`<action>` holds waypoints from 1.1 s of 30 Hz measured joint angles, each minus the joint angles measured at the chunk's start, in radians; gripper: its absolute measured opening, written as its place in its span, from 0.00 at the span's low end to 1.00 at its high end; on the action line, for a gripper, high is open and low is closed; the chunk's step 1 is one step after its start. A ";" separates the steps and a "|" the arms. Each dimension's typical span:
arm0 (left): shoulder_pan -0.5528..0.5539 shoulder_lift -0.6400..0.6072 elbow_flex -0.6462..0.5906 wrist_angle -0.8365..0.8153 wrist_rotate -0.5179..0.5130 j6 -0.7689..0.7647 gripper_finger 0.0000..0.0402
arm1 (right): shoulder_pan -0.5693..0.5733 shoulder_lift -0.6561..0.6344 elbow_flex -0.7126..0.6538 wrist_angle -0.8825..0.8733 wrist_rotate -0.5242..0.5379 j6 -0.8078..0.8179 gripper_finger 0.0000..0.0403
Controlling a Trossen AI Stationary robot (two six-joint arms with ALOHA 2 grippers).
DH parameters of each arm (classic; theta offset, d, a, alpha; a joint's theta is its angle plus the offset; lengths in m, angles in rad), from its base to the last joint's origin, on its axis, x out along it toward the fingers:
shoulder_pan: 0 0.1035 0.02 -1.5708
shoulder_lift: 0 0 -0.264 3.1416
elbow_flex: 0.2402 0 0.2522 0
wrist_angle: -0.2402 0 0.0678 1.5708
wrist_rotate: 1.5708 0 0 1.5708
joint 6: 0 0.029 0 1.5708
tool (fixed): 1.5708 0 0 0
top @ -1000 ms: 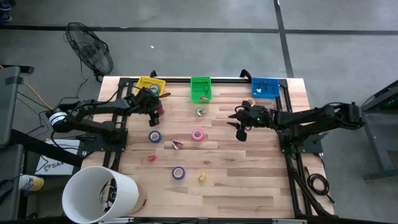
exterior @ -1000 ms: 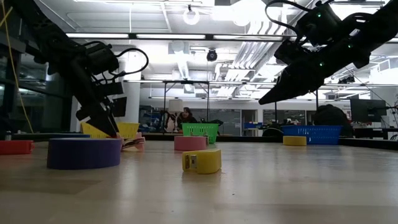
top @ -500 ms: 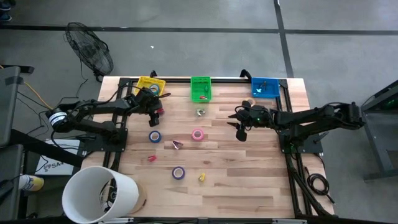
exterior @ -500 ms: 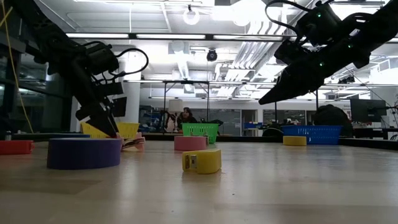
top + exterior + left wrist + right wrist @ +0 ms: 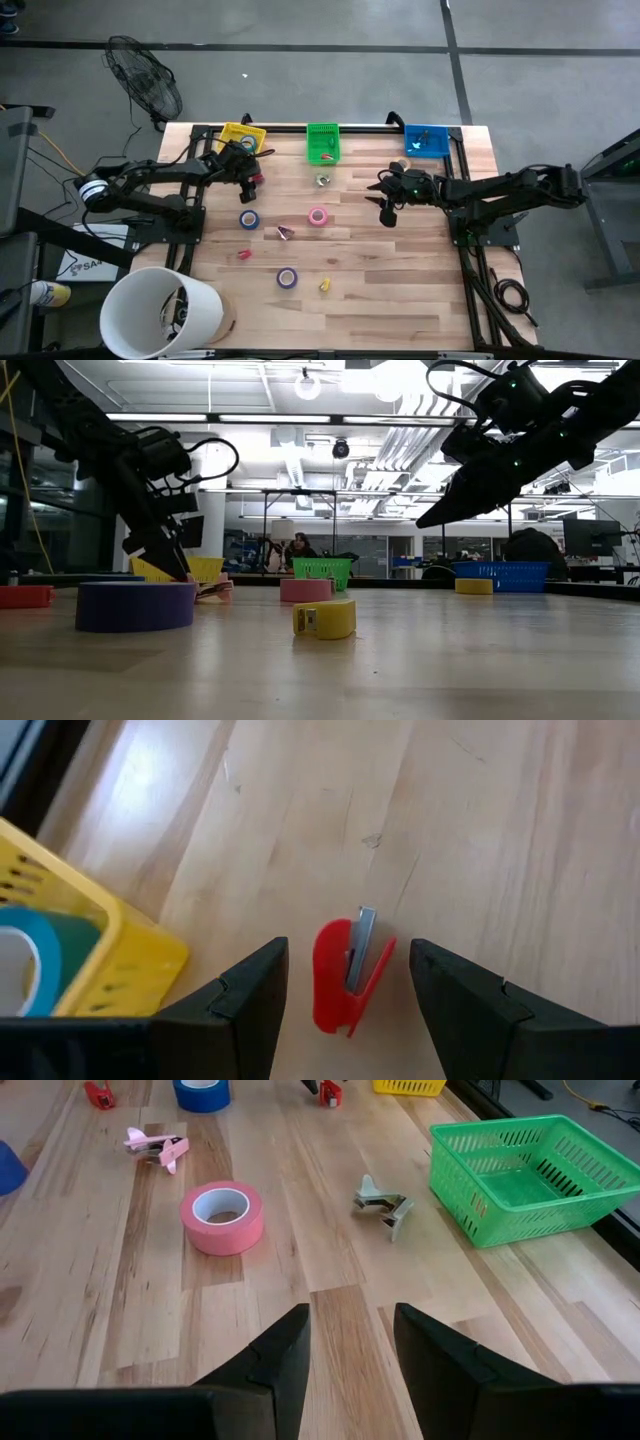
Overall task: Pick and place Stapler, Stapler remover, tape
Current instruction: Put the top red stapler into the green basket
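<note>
Left pincer (image 5: 348, 988), fingers parted and empty, straddles the red stapler (image 5: 345, 972) lying on the tabletop (image 5: 480, 840) beside the yellow basket (image 5: 85, 955); right pincer (image 5: 352, 1342) hovers parted and empty near the pink tape (image 5: 222, 1215).

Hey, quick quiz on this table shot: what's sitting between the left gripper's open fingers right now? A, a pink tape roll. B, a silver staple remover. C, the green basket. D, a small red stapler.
D: the left wrist view shows the small red stapler lying on the wooden table between the open fingers of the left gripper, beside the yellow basket; the fingers stand clear of it on both sides.
</note>
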 joint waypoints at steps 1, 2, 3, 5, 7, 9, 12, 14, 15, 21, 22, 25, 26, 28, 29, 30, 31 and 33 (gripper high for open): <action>0.000 0.004 0.000 -0.001 -0.002 -0.014 0.51 | 0.000 0.000 0.000 0.000 0.000 0.000 0.34; 0.000 0.008 0.003 -0.006 -0.006 -0.030 0.51 | 0.000 0.000 0.000 0.000 0.000 0.000 0.34; 0.000 0.014 0.007 -0.009 -0.006 -0.045 0.51 | 0.000 0.000 0.000 0.000 0.000 0.000 0.34; 0.000 0.025 0.011 -0.011 -0.008 -0.062 0.51 | 0.000 0.000 0.000 0.000 0.000 0.000 0.34; 0.000 0.034 0.011 -0.012 -0.021 -0.064 0.51 | 0.000 0.000 0.000 0.000 0.000 0.000 0.34; 0.000 0.039 0.011 -0.005 -0.027 -0.068 0.51 | 0.000 0.000 0.000 0.000 0.000 0.000 0.34; 0.000 0.040 0.011 -0.005 -0.028 -0.068 0.51 | 0.000 0.000 0.000 0.000 0.000 0.000 0.34; 0.000 0.040 0.012 -0.005 -0.028 -0.068 0.51 | 0.000 0.000 0.000 0.000 0.000 0.000 0.34; 0.000 0.040 0.012 -0.005 -0.028 -0.068 0.51 | 0.000 0.000 0.000 0.000 0.000 0.000 0.34; 0.000 0.040 0.012 -0.007 -0.022 -0.068 0.46 | 0.000 0.000 0.000 0.000 0.000 0.000 0.34; 0.000 0.040 0.012 -0.007 -0.022 -0.068 0.44 | 0.000 0.000 0.000 0.000 0.000 0.000 0.34; 0.000 0.040 0.012 -0.010 -0.021 -0.068 0.39 | 0.000 0.000 0.000 0.000 0.000 0.000 0.34; 0.000 0.040 0.012 -0.010 -0.020 -0.068 0.38 | 0.000 0.000 0.000 0.000 0.000 0.000 0.34; -0.004 0.040 0.012 -0.010 -0.019 -0.068 0.35 | 0.000 0.000 0.000 0.000 0.000 0.000 0.34; -0.010 0.040 0.012 -0.011 -0.021 -0.068 0.34 | 0.000 0.000 0.000 0.000 -0.002 0.000 0.34; -0.018 0.040 0.012 -0.012 -0.024 -0.067 0.34 | 0.000 0.000 0.000 0.000 -0.004 0.000 0.34; -0.027 0.040 0.012 -0.014 -0.026 -0.066 0.33 | 0.000 0.000 0.000 0.000 -0.004 0.000 0.34; -0.045 0.052 0.012 -0.016 -0.029 -0.066 0.32 | 0.000 0.000 0.000 0.000 -0.006 0.000 0.34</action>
